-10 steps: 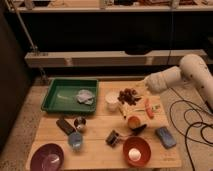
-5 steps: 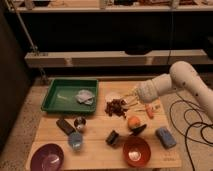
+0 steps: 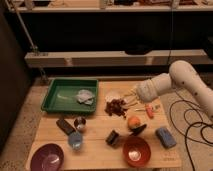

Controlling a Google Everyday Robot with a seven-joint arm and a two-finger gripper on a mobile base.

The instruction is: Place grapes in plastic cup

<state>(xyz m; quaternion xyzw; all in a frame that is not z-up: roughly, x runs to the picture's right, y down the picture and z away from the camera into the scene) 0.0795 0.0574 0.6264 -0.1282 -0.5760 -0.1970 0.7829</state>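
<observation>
Carrying seems the step in hand: the claw [image 3: 129, 97], closed, appears to grip the grapes [image 3: 116, 107] over the middle of the table [image 3: 97, 152]. Next we need to travel left and nearer, to the plastic cup [image 3: 75, 140], then release.

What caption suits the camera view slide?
End effector grips grapes over wooden table; pale blue plastic cup stands near the front edge.

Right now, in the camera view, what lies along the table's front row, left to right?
purple bowl → plastic cup → dark block → red bowl → blue sponge. Behind that row, the gripper is shut on the grapes, at their right side.
</observation>
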